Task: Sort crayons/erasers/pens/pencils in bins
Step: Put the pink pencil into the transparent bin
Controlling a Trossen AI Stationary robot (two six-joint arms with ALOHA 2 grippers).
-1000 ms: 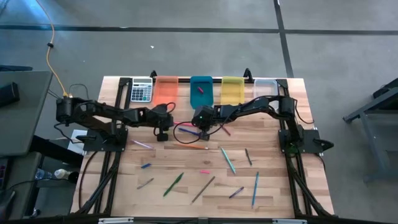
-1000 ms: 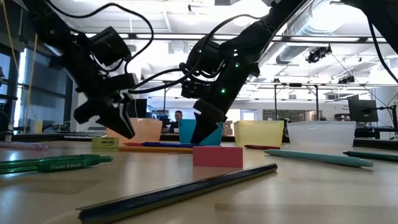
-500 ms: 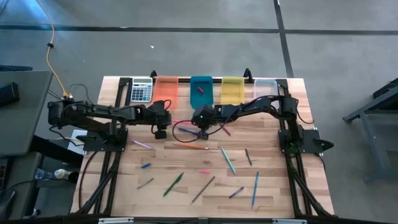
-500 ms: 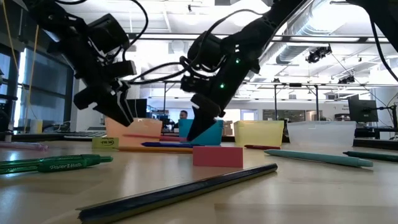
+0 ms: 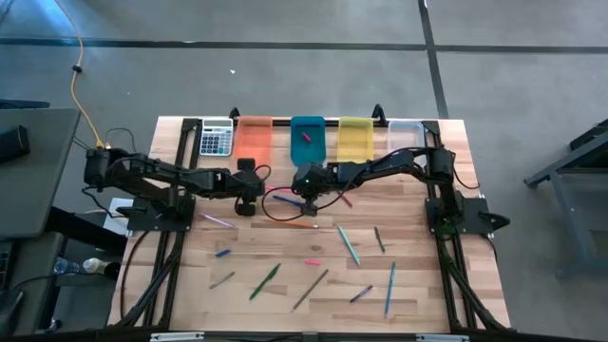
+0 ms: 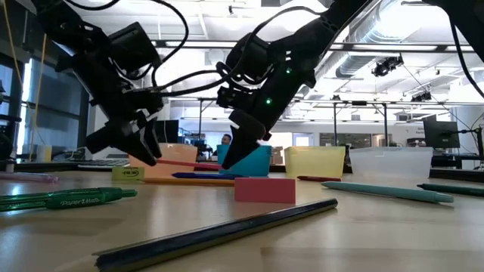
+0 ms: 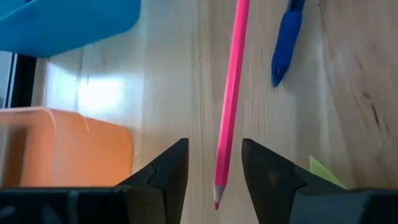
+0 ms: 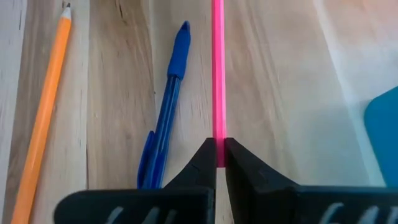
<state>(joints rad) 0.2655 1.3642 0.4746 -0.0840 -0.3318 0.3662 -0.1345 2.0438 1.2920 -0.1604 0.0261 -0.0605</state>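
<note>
Right pincer (image 8: pixel 217 163) clamps the pink pencil (image 8: pixel 217 74); left pincer (image 7: pixel 214 171) stands open around its tip.

The high view looks straight down from well above, taking in the whole tabletop (image 5: pixel 285 285), both arms and the floor around. The low view sits at tabletop height near the front edge, facing level across the wood toward the bins (image 6: pixel 314 161) and the room behind. Each wrist view looks down from very close at the wood. Both wrist views share the pink pencil (image 7: pixel 230 106) and the blue pen (image 8: pixel 165 134); the low view shows that pencil (image 6: pixel 185 162) too.
</note>
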